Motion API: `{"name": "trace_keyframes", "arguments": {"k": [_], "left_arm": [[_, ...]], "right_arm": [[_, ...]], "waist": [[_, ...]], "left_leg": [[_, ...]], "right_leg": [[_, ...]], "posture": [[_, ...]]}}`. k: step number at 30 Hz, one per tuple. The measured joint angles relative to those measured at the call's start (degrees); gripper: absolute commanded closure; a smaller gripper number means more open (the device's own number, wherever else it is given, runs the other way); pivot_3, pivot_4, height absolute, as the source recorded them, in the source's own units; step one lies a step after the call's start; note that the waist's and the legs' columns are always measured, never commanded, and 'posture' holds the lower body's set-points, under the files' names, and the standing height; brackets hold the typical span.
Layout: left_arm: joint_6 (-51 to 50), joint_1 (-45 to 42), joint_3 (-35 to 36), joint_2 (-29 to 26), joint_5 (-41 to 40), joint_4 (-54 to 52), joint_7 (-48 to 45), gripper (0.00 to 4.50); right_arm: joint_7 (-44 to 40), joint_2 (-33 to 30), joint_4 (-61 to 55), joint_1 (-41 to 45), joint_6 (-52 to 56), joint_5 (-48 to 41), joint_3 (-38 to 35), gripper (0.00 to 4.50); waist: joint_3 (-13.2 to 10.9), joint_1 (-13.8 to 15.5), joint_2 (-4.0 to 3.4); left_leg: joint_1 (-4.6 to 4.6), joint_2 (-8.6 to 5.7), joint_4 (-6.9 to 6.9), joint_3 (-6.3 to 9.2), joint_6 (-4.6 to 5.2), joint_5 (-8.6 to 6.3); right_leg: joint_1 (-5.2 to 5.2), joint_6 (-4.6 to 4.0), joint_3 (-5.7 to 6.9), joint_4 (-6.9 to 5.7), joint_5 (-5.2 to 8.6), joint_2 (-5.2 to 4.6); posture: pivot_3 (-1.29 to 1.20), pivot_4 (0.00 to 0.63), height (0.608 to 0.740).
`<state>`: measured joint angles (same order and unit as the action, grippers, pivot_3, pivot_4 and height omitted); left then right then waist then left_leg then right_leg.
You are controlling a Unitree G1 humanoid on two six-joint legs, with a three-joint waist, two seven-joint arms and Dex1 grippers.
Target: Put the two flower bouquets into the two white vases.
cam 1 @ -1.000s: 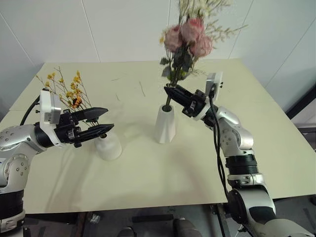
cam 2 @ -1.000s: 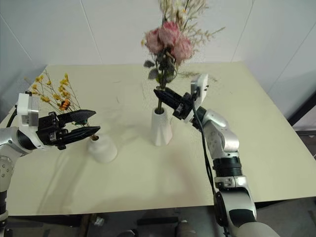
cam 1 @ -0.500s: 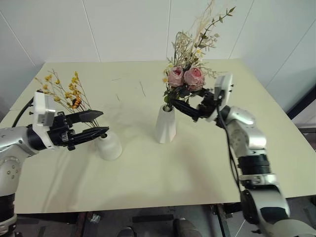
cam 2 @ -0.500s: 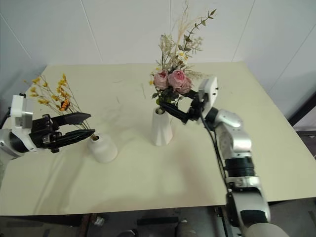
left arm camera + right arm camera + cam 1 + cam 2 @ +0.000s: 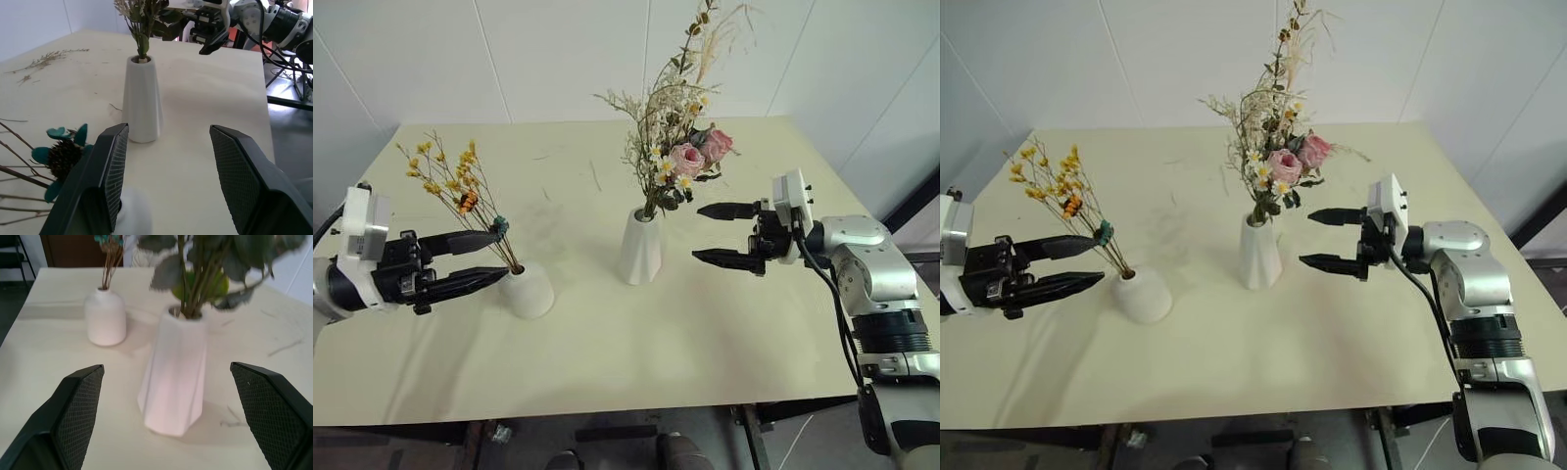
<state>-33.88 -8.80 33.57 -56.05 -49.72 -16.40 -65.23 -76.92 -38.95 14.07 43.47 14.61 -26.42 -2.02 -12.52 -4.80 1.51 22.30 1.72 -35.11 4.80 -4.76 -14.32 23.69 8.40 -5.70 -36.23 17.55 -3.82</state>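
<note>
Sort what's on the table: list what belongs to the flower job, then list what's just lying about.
Job:
- yellow-blossom bouquet, in the squat white vase
- pink rose bouquet, in the tall white vase

Lying about:
- loose dried sprig on the table

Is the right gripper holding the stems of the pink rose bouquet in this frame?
No. The right gripper stands open beside the tall vase, apart from the rose bouquet that stands in it.
</note>
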Motion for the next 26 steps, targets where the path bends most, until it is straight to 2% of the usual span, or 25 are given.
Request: {"name": "trace_keyframes", "arguments": {"k": [4,11,20,23,26], "left_arm": [[-0.4,6.0,2.9,1.5,-0.7,-2.8,-0.3,1.68],[2.5,9.2,8.1,2.8,-0.1,-2.6,-0.7,1.68],[5.4,14.0,13.4,0.8,3.1,7.2,-6.3,1.68],[7.6,13.2,13.8,-1.7,4.7,11.6,-8.1,1.68],[10.8,8.4,13.4,-3.8,6.3,17.6,-9.0,1.68]], "right_arm": [[-0.2,-1.1,2.5,-0.5,-2.5,1.4,-0.6,0.13],[-1.5,-3.2,6.0,-0.6,-7.3,3.3,-0.9,0.13],[-1.8,-5.8,5.6,-3.0,-8.6,3.1,-3.7,0.13],[-1.8,-5.8,5.4,-3.2,-9.0,3.1,-3.7,0.13],[-1.6,-5.8,4.5,-3.4,-9.2,3.1,-4.0,0.13]], "waist": [[0.0,0.1,0.00],[0.0,0.2,0.00],[0.0,0.1,0.00],[0.0,0.1,0.00],[0.0,0.1,-0.01]], "left_leg": [[0.00,0.00,-0.02,-0.02,0.00,0.00],[-0.01,0.00,-0.04,-0.04,0.00,0.00],[-0.02,0.00,-0.01,-0.09,0.06,-0.06],[-0.04,0.01,-0.03,-0.11,0.05,-0.06],[-0.08,0.02,-0.04,-0.14,0.05,-0.05]], "right_leg": [[-0.01,-0.01,-0.01,0.04,0.00,0.00],[-0.06,-0.02,-0.01,0.14,-0.02,-0.01],[-0.06,-0.04,-0.01,0.18,0.00,-0.01],[-0.07,-0.06,-0.01,0.18,-0.02,-0.01],[-0.09,-0.08,-0.01,0.17,-0.03,0.00]], "posture": [[0.00,0.150,0.740],[0.00,0.150,0.740],[0.00,0.150,0.740],[0.00,0.150,0.740],[0.00,0.150,0.740]]}}
